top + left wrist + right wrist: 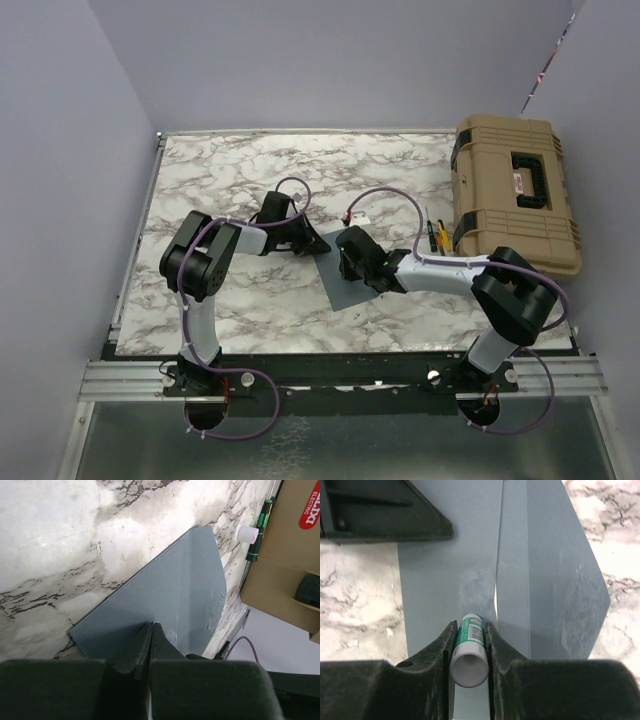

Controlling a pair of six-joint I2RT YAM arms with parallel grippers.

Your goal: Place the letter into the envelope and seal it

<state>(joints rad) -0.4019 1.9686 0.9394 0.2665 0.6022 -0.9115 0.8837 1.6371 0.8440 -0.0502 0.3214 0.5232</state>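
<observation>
A glue stick (469, 666) is clamped in the right gripper (470, 629), its tip on the envelope (545, 580) just ahead. Farther ahead, the envelope is pressed under the closed left gripper (153, 629). Should that hold slip, the envelope could be dragged and glue smeared astray; no letter is seen.

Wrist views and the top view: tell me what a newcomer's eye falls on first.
The slate-blue envelope lies flap open in the middle of the marble table, and the right hand holds a green-and-white glue stick just by its fold. The left hand is shut, tips at the envelope's edge; a tan case sits at the table's far right.
</observation>
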